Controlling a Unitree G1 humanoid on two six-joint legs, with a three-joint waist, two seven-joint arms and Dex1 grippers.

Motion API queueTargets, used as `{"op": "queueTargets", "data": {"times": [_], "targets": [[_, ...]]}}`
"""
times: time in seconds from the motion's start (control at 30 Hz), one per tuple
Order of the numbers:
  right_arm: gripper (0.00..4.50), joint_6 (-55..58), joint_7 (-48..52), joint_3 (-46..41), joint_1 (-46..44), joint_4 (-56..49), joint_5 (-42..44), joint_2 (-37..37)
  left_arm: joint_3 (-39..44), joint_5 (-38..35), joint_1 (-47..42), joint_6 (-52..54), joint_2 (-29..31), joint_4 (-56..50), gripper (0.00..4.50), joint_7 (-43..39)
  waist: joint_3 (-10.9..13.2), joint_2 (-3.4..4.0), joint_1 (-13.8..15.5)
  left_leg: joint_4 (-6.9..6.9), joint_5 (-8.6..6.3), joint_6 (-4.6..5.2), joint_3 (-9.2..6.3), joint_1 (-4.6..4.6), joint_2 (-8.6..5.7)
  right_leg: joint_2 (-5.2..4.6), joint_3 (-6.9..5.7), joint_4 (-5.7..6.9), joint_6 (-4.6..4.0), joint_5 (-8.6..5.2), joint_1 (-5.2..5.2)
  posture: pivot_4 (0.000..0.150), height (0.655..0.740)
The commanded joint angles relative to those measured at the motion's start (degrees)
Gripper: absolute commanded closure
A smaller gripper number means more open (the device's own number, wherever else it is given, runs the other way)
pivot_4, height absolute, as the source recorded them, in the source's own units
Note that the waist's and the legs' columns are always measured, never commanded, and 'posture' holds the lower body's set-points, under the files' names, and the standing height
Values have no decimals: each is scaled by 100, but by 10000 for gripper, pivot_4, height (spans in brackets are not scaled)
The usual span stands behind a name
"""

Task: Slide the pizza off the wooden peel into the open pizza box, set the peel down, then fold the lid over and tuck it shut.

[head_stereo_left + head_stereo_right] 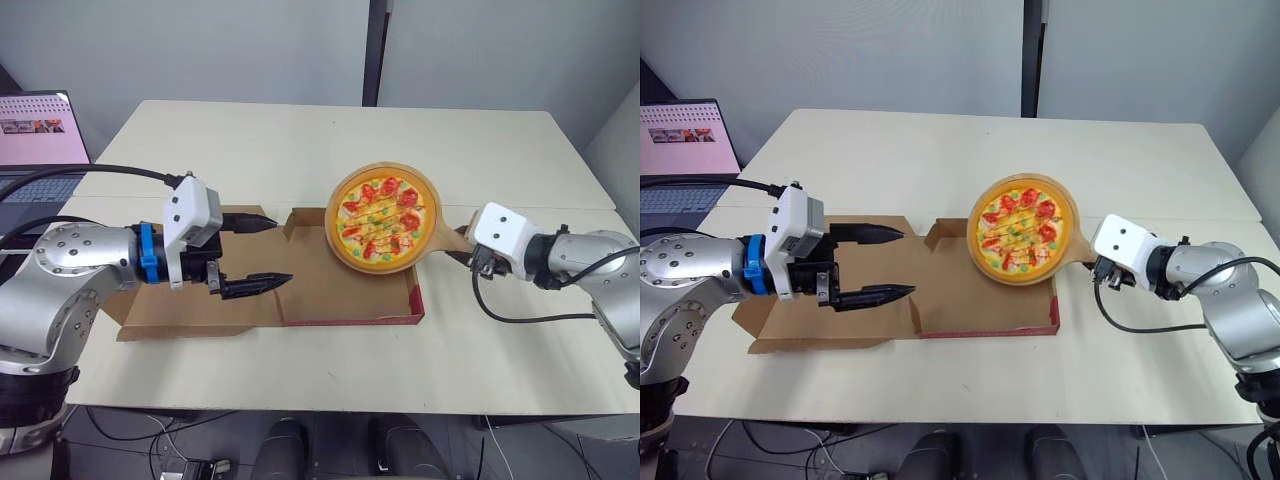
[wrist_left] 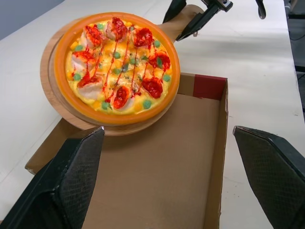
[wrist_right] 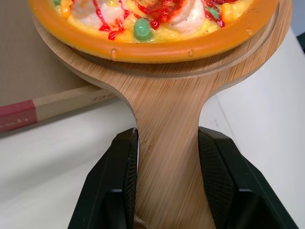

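Nearest, the left gripper (image 1: 280, 250) hangs wide open w/ nothing between its two tapered black fingers. It is parked over the flat brown cardboard lid (image 1: 200, 310), which lies unfolded on the robot's left — prob. waiting there to be on hand for the fold-over once the tray is loaded. The right gripper (image 3: 167, 140) is clamped on the handle of the round pale wooden peel (image 3: 164, 95), its ribbed pads pressing both edges. Gripping at the handle end keeps the arm outside the box and leaves room to tilt the blade.

Next out is the open brown cardboard pizza box w/ red outer walls (image 1: 330, 290): shallow and matte, w/ a bare base, low walls and small corner flaps standing up. The round orange-rimmed pizza (image 1: 381, 220), w/ red sauce streaks, pale lumps and green dots, sits on the peel and is not in the box yet. It is held above the tray's far right corner, partly overhanging the far wall. Its top looks glossy and rigid, prob. plastic, so it should slide off the smooth grained wood in one piece.

Beyond, the cream tabletop (image 1: 300, 140) runs wide, and an open laptop (image 1: 35, 130) w/ a pinkish screen sits at the far left.
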Motion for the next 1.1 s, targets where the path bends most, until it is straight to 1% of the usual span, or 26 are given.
{"op": "queueTargets", "data": {"times": [0.03,0.27,0.37,0.5,0.6,0.73,0.87,0.97,1.1], "targets": [[29196,-319,-80,-242,-243,-33,-171,26,31,-39,-65,-16,-9,-84,0,2,0,0,0,2,0,0,0,0,-1,0,0,0,0,0,0,1500,7316],[29196,-508,-138,-313,-355,188,-454,112,31,20,-13,-46,8,-97,0,-3,0,0,-5,4,0,0,0,0,0,0,1,3,-1,1,0,1500,7316],[29196,-682,-244,-409,-539,447,-612,99,20,57,7,-71,8,-90,0,-9,0,0,-8,8,0,0,1,0,-1,0,1,6,-1,2,0,1500,7316],[29196,-757,-266,-772,-776,756,-581,-8,15,79,31,-89,4,-89,0,-26,0,0,-4,13,0,0,1,0,-1,0,1,8,-1,3,1,1500,7316],[29196,-638,-188,-1150,-698,798,-444,-129,13,84,44,-119,2,-65,0,-50,0,0,2,14,0,0,0,0,0,-2,2,9,-2,3,2,1500,7316],[29196,-180,-24,-1857,-206,610,-126,-285,-30,2,-53,-93,-80,-28,0,-51,0,0,26,15,0,1,-1,-1,1,-4,0,8,-2,3,5,1500,7316],[29197,989,106,-2876,776,-4,426,-219,-108,-234,-318,65,-285,-29,0,-27,0,0,55,19,-1,2,-4,-1,1,-6,-2,7,-1,3,11,1500,7316],[29197,1801,62,-3548,1621,-443,725,6,-327,-211,-557,41,-477,7,0,-50,-1,1,72,24,-1,2,-4,-1,-2,-5,0,9,2,5,13,1500,7316],[29197,2628,-395,-3990,2266,-1015,864,556,-643,-27,-881,-133,-811,233,0,-82,-2,2,41,31,-1,1,3,5,-7,-2,8,22,7,7,14,1500,7316]]}}
